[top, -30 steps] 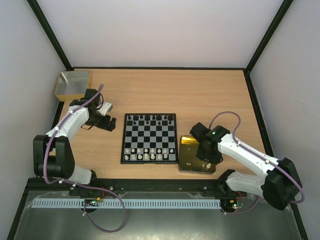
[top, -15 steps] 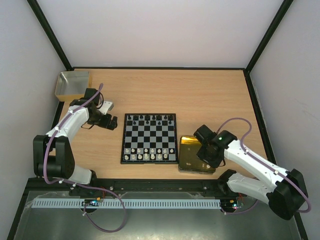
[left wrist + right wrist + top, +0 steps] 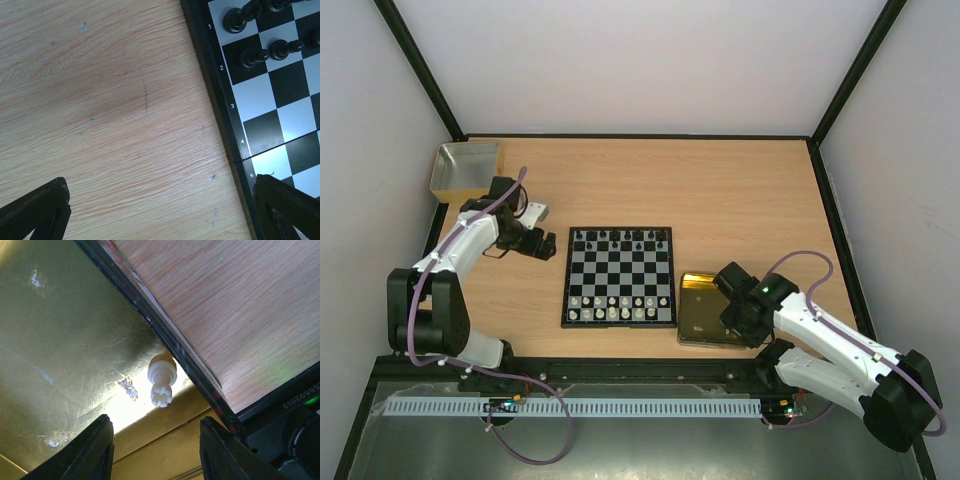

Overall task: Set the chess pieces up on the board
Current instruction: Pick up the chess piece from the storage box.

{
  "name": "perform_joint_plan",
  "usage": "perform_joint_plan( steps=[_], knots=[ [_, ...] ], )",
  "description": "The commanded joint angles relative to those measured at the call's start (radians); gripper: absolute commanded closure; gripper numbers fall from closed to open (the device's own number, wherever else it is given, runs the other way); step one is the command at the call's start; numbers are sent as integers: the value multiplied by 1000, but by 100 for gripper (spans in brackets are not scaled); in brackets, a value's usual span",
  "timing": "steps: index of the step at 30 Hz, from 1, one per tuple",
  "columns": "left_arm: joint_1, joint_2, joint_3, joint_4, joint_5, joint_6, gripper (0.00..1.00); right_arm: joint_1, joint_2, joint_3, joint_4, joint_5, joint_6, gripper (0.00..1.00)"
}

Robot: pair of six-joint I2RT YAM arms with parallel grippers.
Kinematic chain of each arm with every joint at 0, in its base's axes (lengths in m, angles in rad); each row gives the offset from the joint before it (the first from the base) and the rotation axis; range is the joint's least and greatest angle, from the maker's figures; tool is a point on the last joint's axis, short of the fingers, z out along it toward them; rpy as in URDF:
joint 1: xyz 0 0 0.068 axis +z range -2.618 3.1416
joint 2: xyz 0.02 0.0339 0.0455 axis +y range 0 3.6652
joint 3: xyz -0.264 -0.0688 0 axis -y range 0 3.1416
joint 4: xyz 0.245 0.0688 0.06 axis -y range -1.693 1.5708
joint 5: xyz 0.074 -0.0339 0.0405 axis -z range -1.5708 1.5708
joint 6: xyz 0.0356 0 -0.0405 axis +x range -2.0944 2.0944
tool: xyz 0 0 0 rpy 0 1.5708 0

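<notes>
Wood-grain worktop inside a white-walled enclosure w/ black frame. Chequered board sits mid-worktop, square to the arms. Black pieces line the far rows, white pieces the near two rows; exact count too small to tell from the top view. Yellowish box in far-left corner, well apart from board. Gold tray just beside the board's right edge, near side.

Left gripper is spread wide w/ nothing between its fingers, over bare worktop just left of the board's border. Its wrist view shows the board's numbered edge and a few black pieces on the corner squares.

Right gripper is over the gold tray, about half open, gripping nothing. One white piece w/ a notched top stands upright on the tray floor, close against the tray's rim, just ahead of the fingertips, not touched.
</notes>
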Motion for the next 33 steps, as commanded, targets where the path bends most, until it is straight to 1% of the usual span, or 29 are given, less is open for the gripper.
perform_joint_plan(
  steps=[1,5,8,16,21,23,28,33],
  knots=[
    [4,12,-18,2,19,-9,1,-3,0,-21,-9,57,32,55],
    [4,12,-17,2,16,-11,1,-4,13,-25,-3,93,39,57],
    [5,13,-17,2,13,-12,1,-4,18,-39,15,97,42,61],
    [5,22,-17,3,10,-12,1,-5,29,-63,46,102,34,81],
    [5,27,-16,2,9,-12,1,-5,43,-55,60,97,7,90],
    [4,28,-16,2,10,-12,1,-5,51,-43,62,92,-11,97],
    [5,28,-17,2,10,-12,1,-2,72,19,54,81,-60,98],
    [4,29,-16,2,10,-12,1,0,132,141,12,135,-131,98]
  ],
)
